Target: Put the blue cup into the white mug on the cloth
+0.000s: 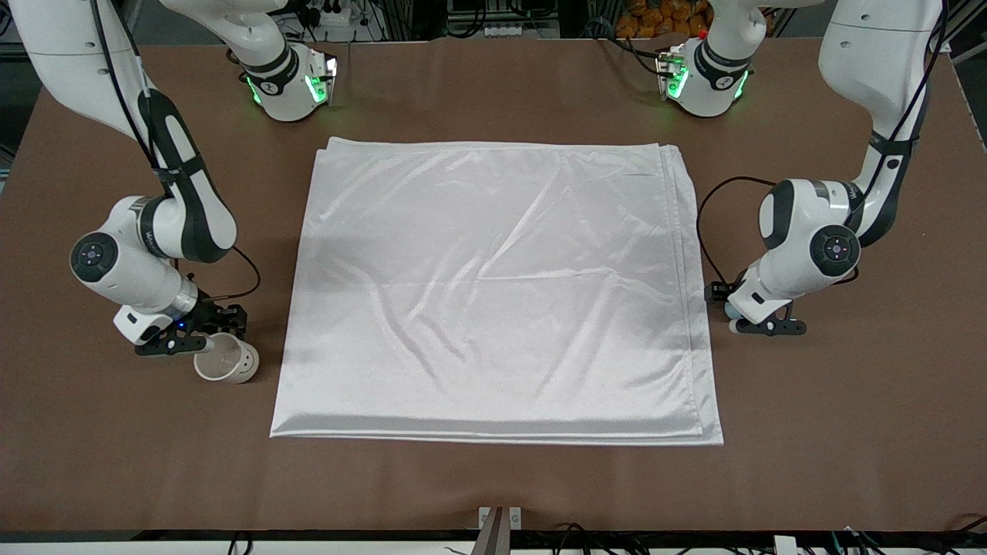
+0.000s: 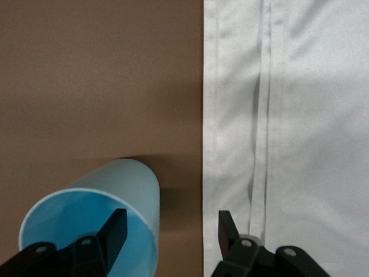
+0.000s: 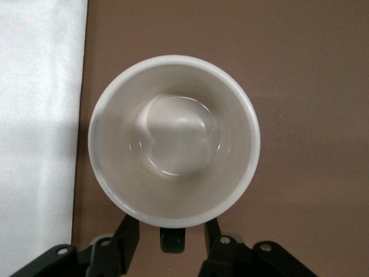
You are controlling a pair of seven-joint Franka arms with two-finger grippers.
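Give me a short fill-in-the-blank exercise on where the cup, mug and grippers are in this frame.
1. The cream-white ceramic mug stands on the bare ____, beside the shiny white cloth.
2. One finger of the left gripper is ____ the light-blue plastic cup.
3. The right gripper straddles the mug's black ____.

Missing words: table; inside; handle

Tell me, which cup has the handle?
The white mug has it: a small black handle by the right claw. The blue cup, by the left claw, has none.
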